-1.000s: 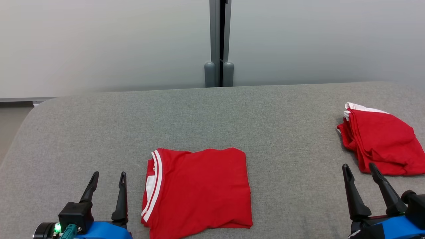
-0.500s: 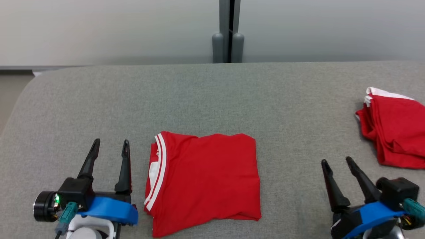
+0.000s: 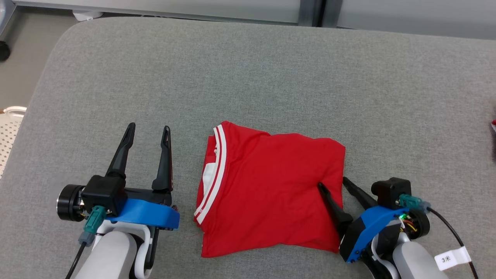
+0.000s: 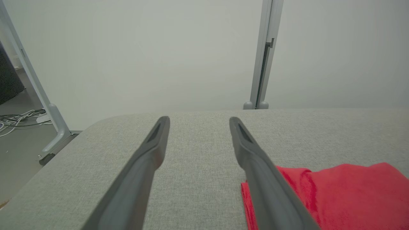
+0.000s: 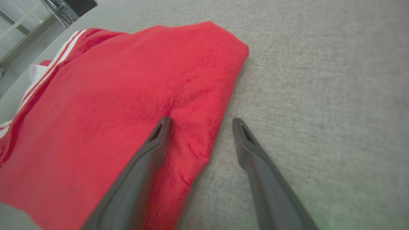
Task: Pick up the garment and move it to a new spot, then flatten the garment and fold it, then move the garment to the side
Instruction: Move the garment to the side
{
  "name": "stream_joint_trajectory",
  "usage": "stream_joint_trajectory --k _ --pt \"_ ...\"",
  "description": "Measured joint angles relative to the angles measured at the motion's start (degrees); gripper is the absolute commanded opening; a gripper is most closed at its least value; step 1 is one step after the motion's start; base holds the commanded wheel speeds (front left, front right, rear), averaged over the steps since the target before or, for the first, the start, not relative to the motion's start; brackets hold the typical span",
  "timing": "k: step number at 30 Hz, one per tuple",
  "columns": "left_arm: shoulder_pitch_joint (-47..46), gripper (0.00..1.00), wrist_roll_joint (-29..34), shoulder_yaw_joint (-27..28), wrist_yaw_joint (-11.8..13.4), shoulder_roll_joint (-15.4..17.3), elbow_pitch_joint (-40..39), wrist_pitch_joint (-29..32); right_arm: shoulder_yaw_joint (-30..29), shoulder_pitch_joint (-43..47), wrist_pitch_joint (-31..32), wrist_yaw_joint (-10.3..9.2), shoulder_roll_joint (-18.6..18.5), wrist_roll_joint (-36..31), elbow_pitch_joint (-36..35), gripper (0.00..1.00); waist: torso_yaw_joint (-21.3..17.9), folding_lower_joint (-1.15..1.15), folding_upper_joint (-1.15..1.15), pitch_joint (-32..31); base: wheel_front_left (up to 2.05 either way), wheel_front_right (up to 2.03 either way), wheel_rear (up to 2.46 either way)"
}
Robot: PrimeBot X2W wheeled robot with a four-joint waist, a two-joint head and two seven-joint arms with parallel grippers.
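A folded red garment (image 3: 267, 190) with a white-striped collar lies on the grey table (image 3: 248, 77), near its front middle. My right gripper (image 3: 332, 182) stands open over the garment's right edge: one finger rests on the red cloth, the other over bare table beside it. In the right wrist view the garment (image 5: 111, 105) spreads left and the right gripper (image 5: 201, 123) straddles its edge. To the left of the collar, apart from the cloth, my left gripper (image 3: 149, 130) is open and holds nothing. The left wrist view has the left gripper (image 4: 198, 121) over bare table, the garment (image 4: 338, 191) at lower right.
A sliver of another red item (image 3: 493, 124) sits at the table's far right edge. Beyond the table's rounded left corner is floor with a white perforated object (image 3: 9, 128). A grey post (image 4: 263, 57) and pale wall stand behind the table.
The head camera has tilted down and swung, so the wall and the right-hand red pile have slid out. My right gripper has moved left onto the garment's right edge. The left gripper stays beside the collar.
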Motion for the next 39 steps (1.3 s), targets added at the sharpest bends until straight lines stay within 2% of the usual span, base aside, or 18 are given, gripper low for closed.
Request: stream_joint_trajectory --k 1,2,4,9,14,20,29,34,39 --pt "-0.2 1.0 0.0 0.1 -0.2 -0.2 0.2 0.0 0.3 -0.7 0.5 0.0 -0.1 0.4 0.8 1.0 0.4 0.0 0.0 0.4 0.0 0.0 0.0" --pt "-0.3 1.0 0.1 0.2 -0.2 -0.3 0.5 -0.1 0.5 -1.5 1.0 0.0 -0.2 0.9 1.4 0.47 0.7 -0.01 -0.01 0.8 0.0 0.0 0.0" --pt "-0.4 1.0 0.3 0.5 -0.4 -0.6 0.8 -0.1 0.8 -2.3 1.7 0.0 -0.4 1.6 1.9 0.0 1.2 -0.02 -0.01 1.3 0.0 0.0 0.0" --pt "-0.5 1.0 0.8 1.4 -0.5 -0.9 1.2 -0.3 2.7 -2.6 2.3 0.01 -1.5 2.4 0.8 0.0 0.6 -0.01 0.0 1.2 0.0 0.0 0.0" --pt "0.4 1.0 1.4 3.0 -0.5 -0.3 0.4 -0.3 3.2 -0.6 1.1 0.07 -3.0 1.7 -2.2 0.0 -2.4 -0.01 0.0 0.6 0.0 0.0 0.0" --pt "2.9 1.0 1.5 3.5 0.0 0.5 -1.6 -0.3 1.8 2.2 0.4 0.05 -4.7 1.5 -5.3 0.0 -8.8 0.0 0.0 0.5 0.0 0.0 0.0" --pt "3.4 1.0 2.5 2.7 0.1 2.4 -5.7 2.1 -2.9 3.3 -0.9 0.01 -7.9 2.4 -6.3 0.0 -19.3 -0.02 0.0 0.7 0.0 0.0 0.0" --pt "1.7 1.0 3.4 2.0 -0.1 3.3 -7.9 3.8 -5.2 -0.1 -2.2 0.01 -9.8 2.7 -6.5 0.0 -23.4 -0.02 0.0 2.0 0.0 0.0 0.0" --pt "-0.7 1.0 4.1 1.0 -0.5 3.7 -9.5 5.3 -8.0 -7.1 -3.8 0.01 -12.8 2.4 -5.6 0.0 -24.5 -0.01 0.0 4.9 0.0 0.0 0.0"
